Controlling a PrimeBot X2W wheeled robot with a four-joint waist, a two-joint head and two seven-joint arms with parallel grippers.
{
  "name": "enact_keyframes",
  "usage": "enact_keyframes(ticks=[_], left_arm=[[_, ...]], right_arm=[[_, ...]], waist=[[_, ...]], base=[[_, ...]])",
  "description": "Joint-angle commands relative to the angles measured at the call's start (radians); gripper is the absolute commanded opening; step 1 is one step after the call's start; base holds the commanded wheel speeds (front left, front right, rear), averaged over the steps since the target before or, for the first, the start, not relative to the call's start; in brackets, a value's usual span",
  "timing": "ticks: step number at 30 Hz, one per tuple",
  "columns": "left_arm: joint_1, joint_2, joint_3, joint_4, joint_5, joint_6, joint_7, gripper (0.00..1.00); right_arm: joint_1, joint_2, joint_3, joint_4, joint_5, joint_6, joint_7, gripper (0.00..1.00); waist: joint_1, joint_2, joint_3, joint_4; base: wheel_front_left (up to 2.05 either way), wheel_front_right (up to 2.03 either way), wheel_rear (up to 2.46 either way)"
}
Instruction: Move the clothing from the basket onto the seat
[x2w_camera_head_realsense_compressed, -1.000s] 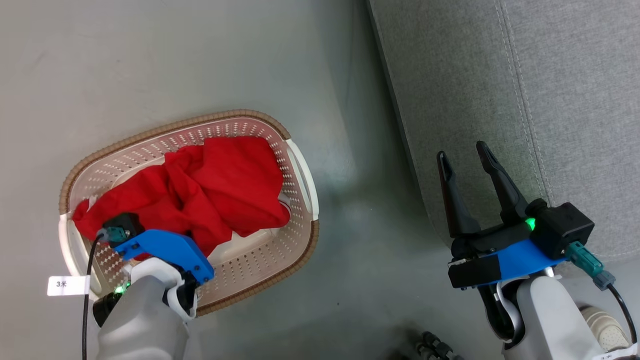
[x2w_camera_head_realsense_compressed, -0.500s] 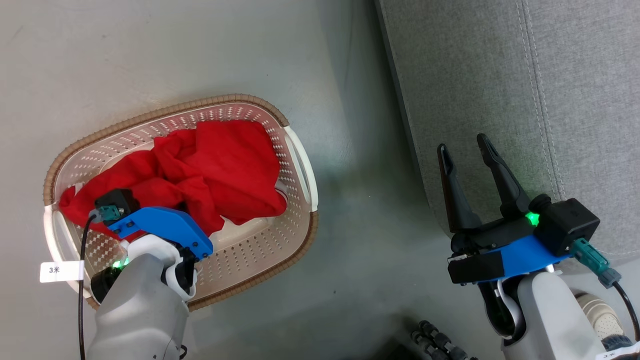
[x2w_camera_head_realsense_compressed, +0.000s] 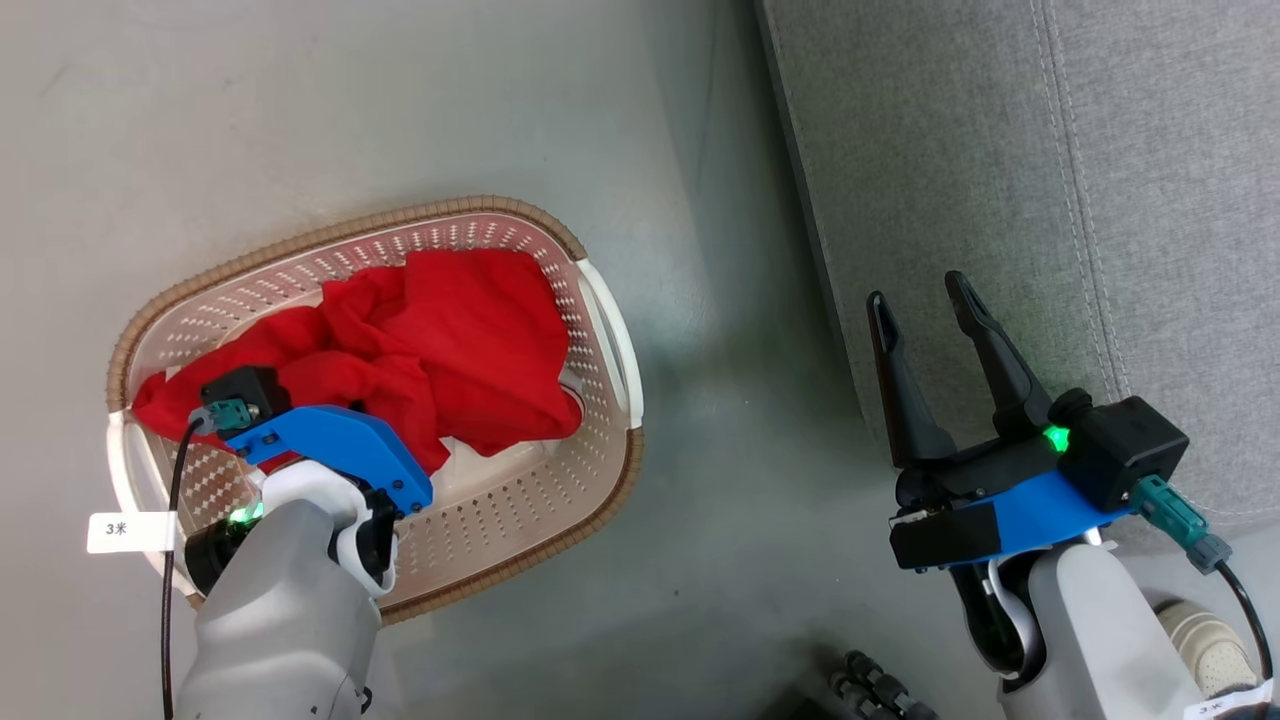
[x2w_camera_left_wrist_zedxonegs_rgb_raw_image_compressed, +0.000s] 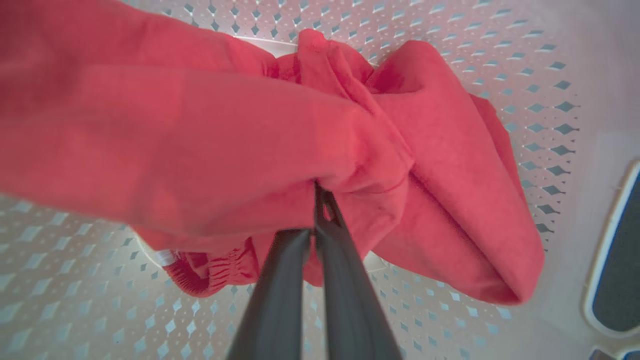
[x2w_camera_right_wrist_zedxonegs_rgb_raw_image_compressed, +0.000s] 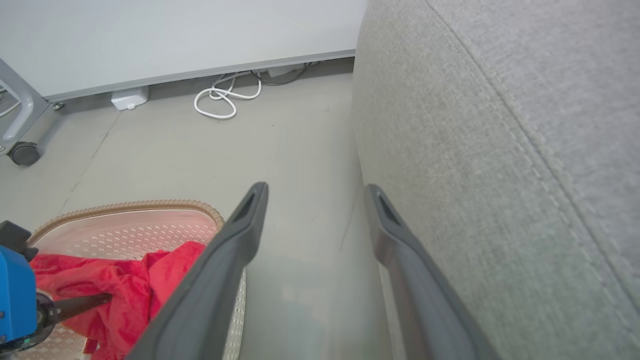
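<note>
Clothing (x2w_camera_head_realsense_compressed: 440, 350) lies bunched inside the basket (x2w_camera_head_realsense_compressed: 450, 207), the left gripper (x2w_camera_left_wrist_zedxonegs_rgb_raw_image_compressed: 320, 195) pinched tight on a fold of it. Right of the basket, the right gripper (x2w_camera_head_realsense_compressed: 917, 292) hangs spread and empty beside the seat (x2w_camera_head_realsense_compressed: 1050, 150). The seat appears bare in what shows, so the whole transfer is likely left to do.

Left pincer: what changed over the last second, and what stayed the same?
The left pincer, down in the basket, went from open to shut and took hold of a fold of the red clothing. Nothing has been lifted: it still lies heaped in the basket. The right pincer stayed open and empty beside the grey seat. The small shift of the head view is camera motion.
</note>
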Motion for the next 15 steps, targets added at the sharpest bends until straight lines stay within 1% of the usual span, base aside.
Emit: enact_keyframes(ticks=[1, 3, 8, 12, 15], left_arm=[[0.001, 0.001, -0.006, 0.002, -0.003, -0.009, 0.003, 0.0], [0.01, 0.001, -0.01, 0.004, -0.008, -0.029, 0.01, 0.0], [0.041, 0.0, -0.024, 0.009, -0.017, -0.06, 0.016, 0.0], [0.074, 0.0, -0.063, 0.005, -0.033, -0.107, 0.02, 0.0], [0.105, -0.001, -0.103, -0.012, -0.062, -0.13, 0.023, 0.0]], right_arm=[[-0.019, -0.003, 0.001, 0.005, 0.005, 0.0, -0.006, 1.0], [-0.018, -0.003, 0.002, 0.009, 0.003, 0.0, -0.006, 1.0], [-0.013, -0.003, 0.006, 0.027, -0.008, 0.0, -0.006, 1.0], [0.001, -0.003, 0.003, 0.047, -0.022, 0.0, -0.005, 1.0], [0.015, -0.003, -0.002, 0.064, -0.034, 0.0, -0.005, 1.0]], waist=[[0.0, 0.0, -0.011, 0.003], [0.0, 0.0, -0.025, 0.007], [0.0, 0.0, -0.094, 0.03], [0.0, 0.0, -0.178, 0.061], [0.0, 0.0, -0.244, 0.09]], base=[[0.0, 0.0, 0.0], [0.0, 0.0, 0.0], [0.0, 0.0, 0.0], [0.0, 0.0, 0.0], [0.0, 0.0, 0.0]])
